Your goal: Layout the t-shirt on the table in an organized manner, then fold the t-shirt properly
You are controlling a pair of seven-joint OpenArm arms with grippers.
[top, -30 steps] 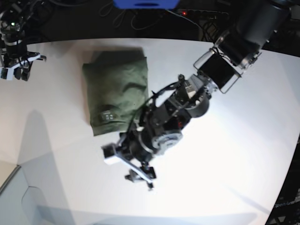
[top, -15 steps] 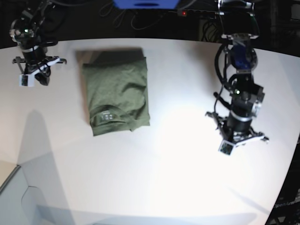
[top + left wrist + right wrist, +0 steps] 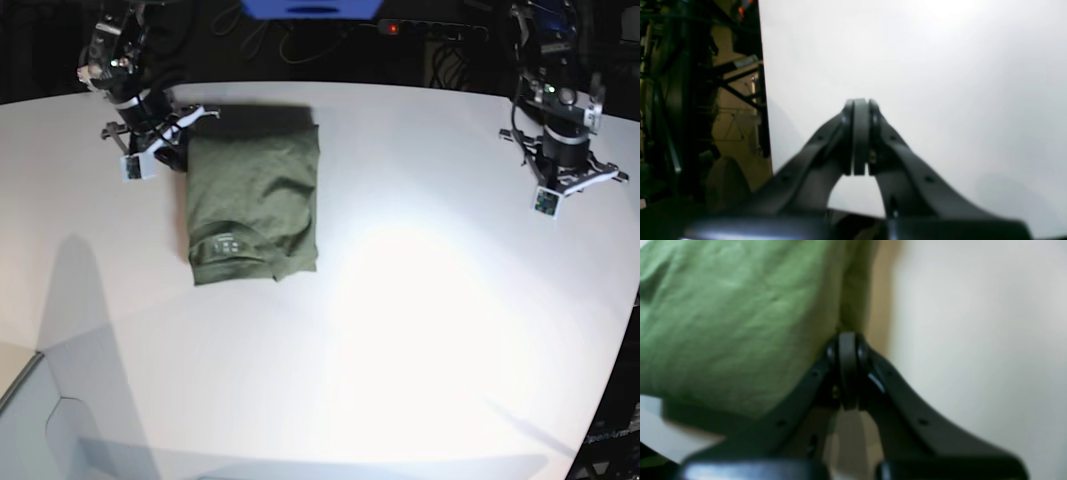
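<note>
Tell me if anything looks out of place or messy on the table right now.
Nothing stands out. The t-shirt lies folded into a tidy rectangle on the table, label side up, with only light wrinkles. The right gripper is shut beside the shirt's edge, and the left gripper is shut over bare tabletop.

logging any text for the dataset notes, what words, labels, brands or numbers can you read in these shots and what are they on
Pale printed label inside the neck of the t-shirt, at: there is print, but it is too small and blurred to read.
Small tags on the right gripper and left gripper: a pattern only, no readable characters.
No other text shows in either wrist view.
</note>
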